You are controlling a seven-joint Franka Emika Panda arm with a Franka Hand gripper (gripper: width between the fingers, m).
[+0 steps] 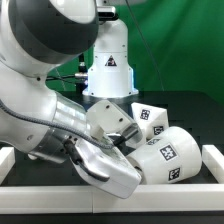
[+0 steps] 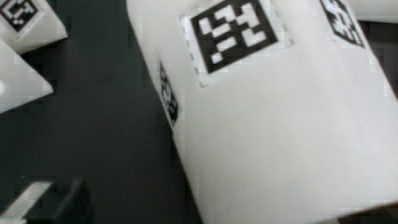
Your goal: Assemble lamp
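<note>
The lamp shade [image 1: 166, 157], a white truncated cone with black-and-white tags, lies on its side on the dark table at the exterior view's right. The blocky lamp base [image 1: 150, 116] sits just behind it, touching or nearly touching. My gripper [image 1: 127, 136] reaches down at the shade's near end. In the wrist view the shade [image 2: 267, 120] fills most of the frame, and the base [image 2: 18, 40] shows at a corner. My gripper [image 2: 210, 216] is open: one dark finger [image 2: 43, 202] stands apart from the shade's wall. The bulb is out of view.
The arm's own white pedestal [image 1: 108, 65] stands at the back in front of a green backdrop. Low white rails border the table at the exterior view's left [image 1: 8, 157], right [image 1: 213, 157] and front [image 1: 120, 197]. My arm's bulk covers the table's left half.
</note>
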